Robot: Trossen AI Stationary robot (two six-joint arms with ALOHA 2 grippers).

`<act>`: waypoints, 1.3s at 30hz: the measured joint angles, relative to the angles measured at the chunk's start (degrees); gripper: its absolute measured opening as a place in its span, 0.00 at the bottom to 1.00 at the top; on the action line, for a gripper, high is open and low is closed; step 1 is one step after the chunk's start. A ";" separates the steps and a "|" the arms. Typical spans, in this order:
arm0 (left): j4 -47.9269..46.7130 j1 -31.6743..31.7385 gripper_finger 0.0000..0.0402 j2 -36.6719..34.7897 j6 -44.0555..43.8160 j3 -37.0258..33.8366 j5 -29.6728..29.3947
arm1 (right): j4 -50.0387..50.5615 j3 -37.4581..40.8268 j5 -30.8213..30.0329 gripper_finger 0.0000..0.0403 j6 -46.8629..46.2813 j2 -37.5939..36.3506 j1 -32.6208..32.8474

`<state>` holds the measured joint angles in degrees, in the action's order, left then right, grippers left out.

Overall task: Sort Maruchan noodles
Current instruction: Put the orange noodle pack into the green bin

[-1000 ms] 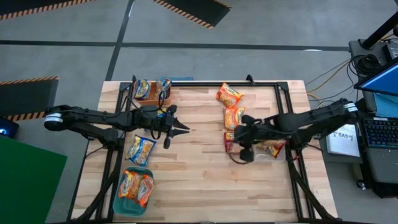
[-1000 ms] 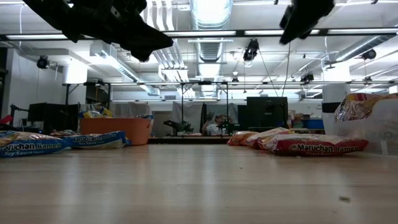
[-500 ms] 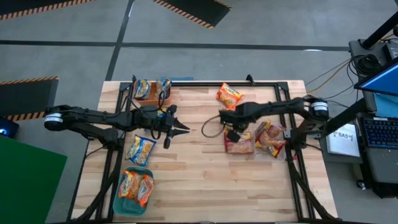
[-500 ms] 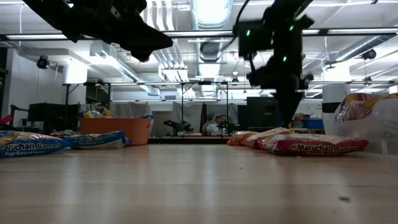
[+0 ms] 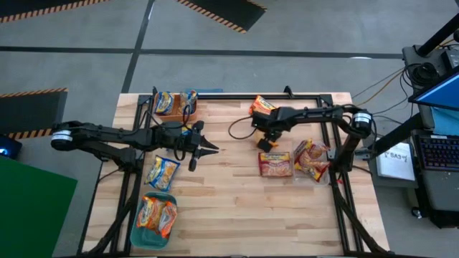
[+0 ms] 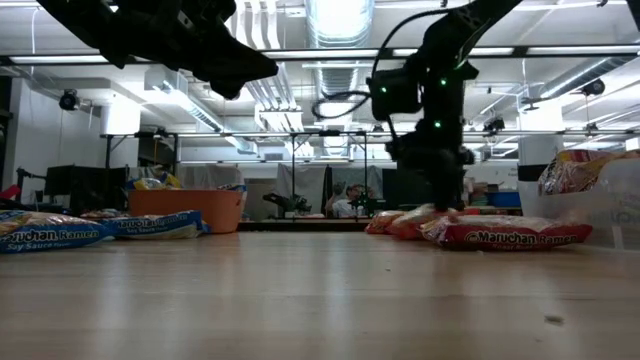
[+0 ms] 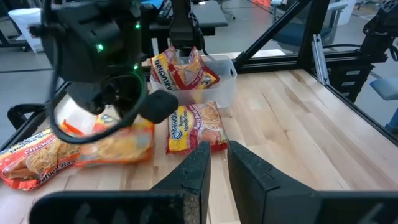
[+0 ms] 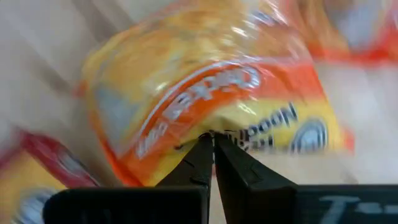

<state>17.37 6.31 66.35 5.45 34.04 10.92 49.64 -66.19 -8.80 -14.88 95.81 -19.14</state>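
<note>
My right gripper (image 5: 264, 142) is shut and points down at an orange noodle packet (image 8: 205, 81) in the table's middle right. The low view shows its fingers (image 6: 447, 200) reaching down to that packet (image 6: 405, 221). A second orange packet (image 5: 261, 107) lies flat toward the far edge. A red packet (image 5: 276, 164) lies flat nearer. Another packet (image 5: 311, 159) stands in a clear tub (image 7: 225, 79). My left gripper (image 5: 208, 149) hovers over the table's middle, its fingers (image 7: 214, 155) a narrow gap apart, holding nothing. A blue-and-yellow packet (image 5: 161, 173) lies below the left arm. My right gripper's shut fingertips (image 8: 212, 138) come from above, pointing down, onto the upper face of the orange packet (image 8: 217, 118) near its middle. The packet lies flat on the table. Whether any film is pinched between the tips, I cannot tell.
An orange bin (image 5: 172, 104) with blue-and-yellow packets sits at the far left corner. A teal bin (image 5: 138, 238) with orange packets sits at the near left corner. A black cable (image 5: 240, 127) loops off the right arm. Bare wood lies across the table's near middle.
My right arm has swung from the table's right side toward the far edge. Its gripper has come down over the orange packet. The red packet that it covered now shows. My left arm has kept still.
</note>
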 joint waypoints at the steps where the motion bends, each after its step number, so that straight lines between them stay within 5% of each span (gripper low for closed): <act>1: 0.00 0.02 0.09 0.00 0.00 0.00 0.00 | -2.41 0.02 0.79 0.02 0.13 0.00 0.38; 6: 0.00 0.02 0.09 0.00 0.00 0.00 0.00 | -18.07 0.04 11.37 0.02 5.45 -0.26 4.07; 10: 0.00 0.01 0.09 0.00 0.00 0.00 0.00 | -25.75 0.04 11.78 0.02 8.68 -1.94 7.07; 19: 0.53 0.01 0.09 0.00 -0.50 0.00 -0.02 | -13.32 0.48 -3.99 0.02 9.87 -5.83 7.02; 26: 2.83 0.01 0.09 0.00 -3.87 0.00 -0.02 | -17.48 6.97 -4.68 0.02 8.84 -4.40 6.14; 35: 13.07 -0.42 0.09 6.46 -15.51 -0.02 -0.02 | -40.92 13.40 13.60 0.02 10.77 -4.09 7.20; 39: 17.27 -0.52 0.09 12.04 -21.08 -0.05 -0.02 | -42.90 12.58 14.80 0.02 15.11 -4.32 7.89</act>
<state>34.64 5.78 78.39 -15.62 33.99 10.90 6.74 -53.62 6.00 0.23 91.49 -11.25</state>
